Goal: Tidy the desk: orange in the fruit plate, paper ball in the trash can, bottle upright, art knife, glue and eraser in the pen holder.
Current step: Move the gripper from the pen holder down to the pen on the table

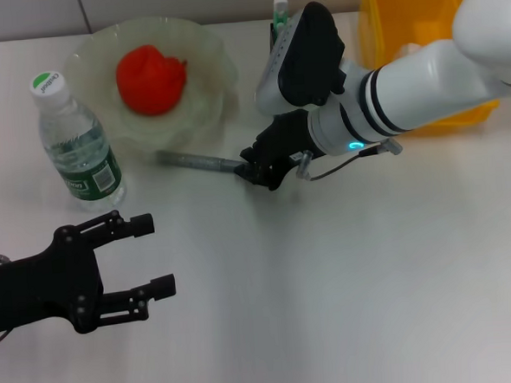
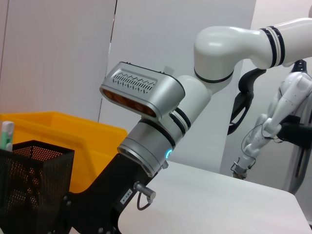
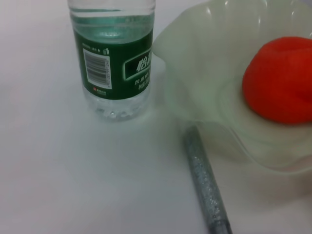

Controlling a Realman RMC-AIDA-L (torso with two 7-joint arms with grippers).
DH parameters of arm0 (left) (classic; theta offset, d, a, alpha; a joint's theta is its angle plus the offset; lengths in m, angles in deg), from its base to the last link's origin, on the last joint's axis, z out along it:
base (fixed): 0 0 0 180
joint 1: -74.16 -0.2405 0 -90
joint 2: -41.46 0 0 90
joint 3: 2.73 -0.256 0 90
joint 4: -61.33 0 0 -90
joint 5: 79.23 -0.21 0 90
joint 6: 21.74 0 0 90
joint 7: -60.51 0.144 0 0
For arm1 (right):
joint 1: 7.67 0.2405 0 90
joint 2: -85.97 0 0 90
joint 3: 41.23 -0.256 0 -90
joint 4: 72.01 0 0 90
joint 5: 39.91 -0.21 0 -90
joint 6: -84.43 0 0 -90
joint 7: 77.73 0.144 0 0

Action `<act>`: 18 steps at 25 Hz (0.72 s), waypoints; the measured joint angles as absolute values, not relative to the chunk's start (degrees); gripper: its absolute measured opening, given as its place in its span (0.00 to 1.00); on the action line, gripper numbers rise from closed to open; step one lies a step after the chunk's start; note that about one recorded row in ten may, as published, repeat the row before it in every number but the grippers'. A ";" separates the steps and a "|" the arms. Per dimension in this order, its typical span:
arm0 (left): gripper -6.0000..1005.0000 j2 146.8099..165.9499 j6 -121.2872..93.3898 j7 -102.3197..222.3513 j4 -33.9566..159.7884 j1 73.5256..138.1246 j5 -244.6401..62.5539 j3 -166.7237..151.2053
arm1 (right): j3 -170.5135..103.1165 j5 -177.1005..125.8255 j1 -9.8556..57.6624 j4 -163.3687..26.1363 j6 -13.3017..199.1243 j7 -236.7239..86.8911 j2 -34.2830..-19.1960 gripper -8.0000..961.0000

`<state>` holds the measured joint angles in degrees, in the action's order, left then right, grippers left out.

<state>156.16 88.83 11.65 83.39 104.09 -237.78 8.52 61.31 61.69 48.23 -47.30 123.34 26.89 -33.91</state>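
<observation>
On the plain white desk [image 1: 349, 307], the slim grey glue stick [image 1: 197, 161] lies just beside the pale green wavy fruit plate [image 1: 204, 64]; the right gripper [image 1: 256, 171] meets its end, jaw state unclear. Nearer the robot, the left gripper [image 1: 151, 254] hovers wide open.

Illumination is bright, even and diffuse. The white tabletop [image 1: 349, 307] shows soft, faint shadows and mild glare. The right wrist view is slightly soft at close range.
</observation>
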 joint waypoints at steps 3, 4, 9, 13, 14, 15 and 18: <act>0.85 156.16 88.83 11.65 83.39 104.16 -237.79 8.55 | 61.34 61.69 48.30 -47.21 123.32 26.87 -33.91 0.24; 0.85 156.15 88.82 11.65 83.39 104.19 -237.78 8.58 | 61.36 61.69 48.31 -47.20 123.32 26.86 -33.91 0.23; 0.85 156.16 88.82 11.65 83.39 104.33 -237.79 8.63 | 61.45 61.69 48.36 -47.17 123.28 26.84 -33.91 0.22; 0.85 156.15 88.80 11.64 83.39 104.74 -237.79 8.61 | 61.45 61.69 48.87 -47.53 123.27 26.82 -33.91 0.22; 0.85 156.15 88.78 11.65 83.38 104.79 -237.79 8.61 | 61.45 61.69 48.96 -47.66 123.27 26.81 -33.91 0.21; 0.85 156.15 88.74 11.64 83.39 104.84 -237.79 8.61 | 61.45 61.69 48.99 -47.69 123.27 26.81 -33.91 0.21; 0.85 156.15 88.65 11.65 83.39 104.92 -237.79 8.65 | 61.43 61.69 49.02 -47.75 123.24 26.81 -33.91 0.21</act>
<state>156.15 88.65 11.65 83.39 104.92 -237.79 8.65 61.43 61.69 49.02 -47.75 123.24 26.81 -33.91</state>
